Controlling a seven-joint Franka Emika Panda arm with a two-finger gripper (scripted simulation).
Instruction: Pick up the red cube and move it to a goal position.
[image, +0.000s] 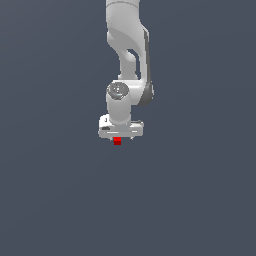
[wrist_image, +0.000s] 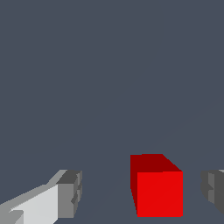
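The red cube (image: 117, 141) is a tiny bright red block on the dark grey floor, showing just under my white gripper (image: 118, 137) in the exterior view. In the wrist view the red cube (wrist_image: 158, 192) stands between my two grey fingertips (wrist_image: 70, 193), closer to one of them than to the other. There is a gap on each side of the cube and neither finger touches it. My gripper (wrist_image: 141, 192) is open around the cube. The exterior view hides the fingertips behind the hand.
The floor (image: 190, 200) is a plain dark grey surface all around. The white arm (image: 127, 55) rises behind the gripper towards the top of the exterior view. No goal marker shows.
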